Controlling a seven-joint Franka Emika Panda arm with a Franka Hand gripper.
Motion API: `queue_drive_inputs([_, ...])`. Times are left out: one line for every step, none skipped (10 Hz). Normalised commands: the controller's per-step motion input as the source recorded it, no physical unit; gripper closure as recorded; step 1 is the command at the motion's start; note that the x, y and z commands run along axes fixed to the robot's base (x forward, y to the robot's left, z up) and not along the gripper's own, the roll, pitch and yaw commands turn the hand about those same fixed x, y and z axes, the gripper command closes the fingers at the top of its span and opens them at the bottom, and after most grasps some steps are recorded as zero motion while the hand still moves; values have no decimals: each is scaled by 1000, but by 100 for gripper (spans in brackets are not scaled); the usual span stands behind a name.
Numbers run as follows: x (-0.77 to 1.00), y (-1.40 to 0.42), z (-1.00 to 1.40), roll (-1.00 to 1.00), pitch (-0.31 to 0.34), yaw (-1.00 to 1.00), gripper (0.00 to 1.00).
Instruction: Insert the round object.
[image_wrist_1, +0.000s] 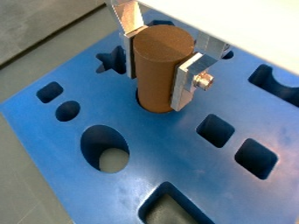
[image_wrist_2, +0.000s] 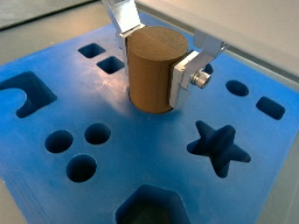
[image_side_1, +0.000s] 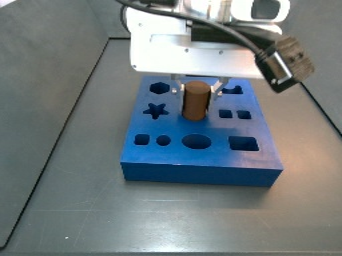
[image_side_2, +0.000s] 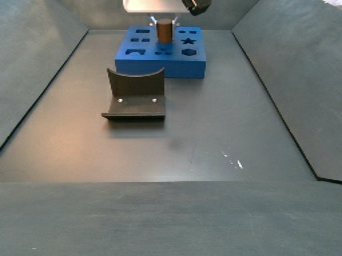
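Note:
The round object is a brown cylindrical peg (image_wrist_1: 158, 70), and it stands upright between my gripper's (image_wrist_1: 158, 59) silver fingers (image_wrist_1: 188, 80), which are shut on its sides. Its lower end meets the top of the blue block (image_wrist_1: 176, 149) near the middle, where a thin dark rim shows round its base. I cannot tell how deep it sits. The peg (image_wrist_2: 156, 70) and gripper show the same way in both wrist views, but the block shows from different sides. In a side view the peg (image_side_1: 195, 100) rises above the block (image_side_1: 201, 172) under the gripper (image_side_1: 195, 86).
The block has several cut-outs: a large round hole (image_wrist_1: 105, 149), a star (image_wrist_2: 219, 145), squares (image_wrist_1: 215, 129) and small round holes (image_wrist_2: 93, 134). The dark fixture (image_side_2: 135, 95) stands on the grey floor in front of the block (image_side_2: 160, 68). Grey walls ring the floor.

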Motion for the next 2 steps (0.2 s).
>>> queue_drive_inputs([0,-6,-49,26,-3,0,100])
queue_drive_inputs([0,0,0,0,0,0,100])
